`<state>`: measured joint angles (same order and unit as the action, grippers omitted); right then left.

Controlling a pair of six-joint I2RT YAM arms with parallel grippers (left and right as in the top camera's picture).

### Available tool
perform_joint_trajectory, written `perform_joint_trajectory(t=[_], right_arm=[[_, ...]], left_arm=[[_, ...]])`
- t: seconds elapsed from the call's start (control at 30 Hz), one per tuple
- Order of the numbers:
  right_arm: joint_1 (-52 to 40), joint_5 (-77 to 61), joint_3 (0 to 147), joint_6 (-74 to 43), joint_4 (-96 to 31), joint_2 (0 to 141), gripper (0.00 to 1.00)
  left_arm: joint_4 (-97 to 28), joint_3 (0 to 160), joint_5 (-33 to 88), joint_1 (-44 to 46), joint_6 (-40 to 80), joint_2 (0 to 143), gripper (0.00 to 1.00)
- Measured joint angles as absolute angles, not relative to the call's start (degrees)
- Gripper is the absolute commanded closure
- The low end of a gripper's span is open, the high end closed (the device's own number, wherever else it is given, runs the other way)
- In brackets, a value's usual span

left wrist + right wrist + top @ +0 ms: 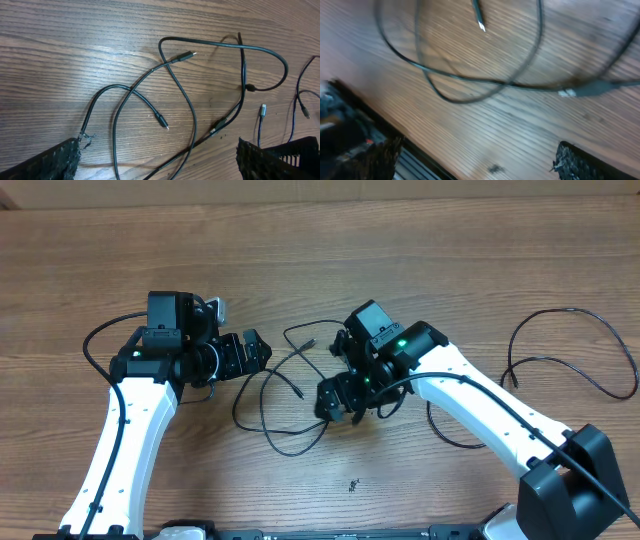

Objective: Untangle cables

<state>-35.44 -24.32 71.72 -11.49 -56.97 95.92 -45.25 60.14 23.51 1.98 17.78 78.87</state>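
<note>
Left gripper point(258, 350), right gripper point(335, 398): both spread, empty

Fingers point(55, 160) stand wide apart in each wrist view, gripping nothing. Cables point(288, 387) lie tangled between the grippers, mid-table point(320, 260). One more cable point(575, 311) loops near the right edge.

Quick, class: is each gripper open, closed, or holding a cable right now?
Left gripper: open, holding nothing.
Right gripper: open, holding nothing.
</note>
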Motion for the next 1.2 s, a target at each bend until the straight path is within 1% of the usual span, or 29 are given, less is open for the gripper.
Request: perform_joint_trajectory(t=[0.07, 0.17, 0.23, 0.43, 0.57, 0.63, 0.77, 0.8, 0.9, 0.93, 1.2], right_arm=[[-35.81, -26.87, 71.75, -13.39, -54.46, 95.92, 0.0], [-36.12, -27.68, 71.72, -14.55, -52.36, 95.92, 0.0], [-36.16, -27.79, 71.33, -16.78, -48.82, 95.92, 0.0], [-36.14, -27.03, 64.12, -24.73, -39.44, 95.79, 0.0], [-36.16, -26.3, 59.33, -27.05, -34.2, 95.79, 0.0], [-36.21, -25.93, 57.21, -27.68, -32.1, 95.79, 0.03], [-38.09, -23.77, 53.71, -29.02, -25.78, 95.79, 0.04], [-38.44, -23.31, 53.52, -29.23, -25.34, 95.79, 0.04], [-40.45, -19.9, 52.45, -30.74, -23.59, 95.79, 0.13], [-40.62, -19.03, 52.31, -31.33, -23.2, 95.79, 0.14], [-40.86, -11.33, 52.14, -34.2, -21.54, 98.28, 0.2]], left_arm=[[-45.21, 60.14, 23.49, 1.98, 17.78, 78.87, 0.0], [-45.23, 60.14, 23.51, 1.98, 17.78, 78.87, 0.0], [-45.23, 60.14, 23.49, 1.98, 17.78, 78.87, 0.0], [-45.23, 60.14, 23.51, 1.98, 17.78, 78.87, 0.01], [-45.21, 60.14, 23.49, 1.98, 17.78, 78.87, 0.0], [-45.21, 60.14, 23.51, 1.98, 17.78, 78.87, 0.0], [-45.19, 60.14, 23.49, 1.98, 17.78, 78.87, 0.0], [-45.19, 60.14, 23.49, 1.98, 17.78, 78.87, 0.0], [-45.21, 60.14, 23.51, 1.98, 17.78, 78.87, 0.0], [-45.21, 60.14, 23.51, 1.98, 17.78, 78.87, 0.0], [-45.21, 60.14, 23.51, 1.98, 17.78, 78.87, 0.0]])
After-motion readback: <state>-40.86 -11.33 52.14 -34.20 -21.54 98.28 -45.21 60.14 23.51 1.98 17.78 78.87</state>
